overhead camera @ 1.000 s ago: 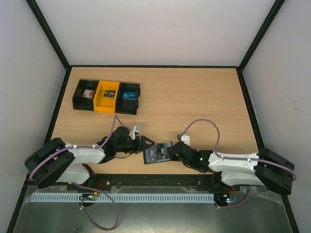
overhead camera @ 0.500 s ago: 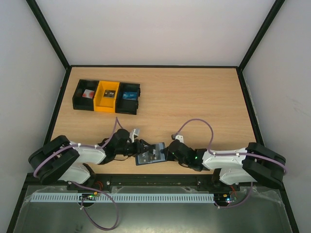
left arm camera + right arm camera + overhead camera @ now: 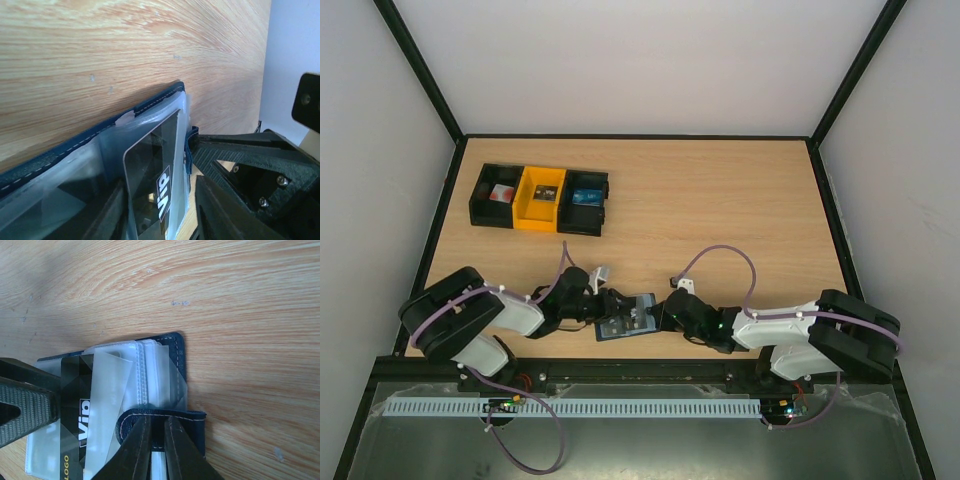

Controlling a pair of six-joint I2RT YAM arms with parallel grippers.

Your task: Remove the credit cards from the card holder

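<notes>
**Both arms meet at the card holder, with a black card at the left fingers**

Top view: the card holder [image 3: 625, 325] lies open directly between the two end effectors, close to the front edge of the bench [image 3: 740, 200]. The left end effector [image 3: 603, 304] is at one short side and the right end effector [image 3: 665, 315] at the other. Both look to be touching it.

Left wrist view: just ahead of the fingers are the holder's navy stitched edge, its clear sleeves [image 3: 100, 160] and a black card [image 3: 155, 170] printed "VIP". One dark finger stands on each side of that card. I cannot tell whether they pinch it or only bracket it. The black body of the right end effector fills the space beyond the card.

Right wrist view: the right end effector [image 3: 155, 426] is clamped on the holder's navy flap, which sits right between its fingertips. Beyond the flap the sleeves fan out, and the black card [image 3: 75, 410] lies across them. The card's far edge meets the left arm's ribbed pad [image 3: 27, 415].

The step in hand looks to be drawing the black card out of its sleeve. To do it well:

- The right end effector should stay firm on the flap, so the holder cannot follow the pull.
- The left should grip the card alone, with no plastic caught between its fingers.
- The left should pull straight away from the right end effector, in line with the sleeve's opening.
- A slow, level pull matters, because a twist would jam the card's corners in the sleeve or lift the whole holder.
</notes>
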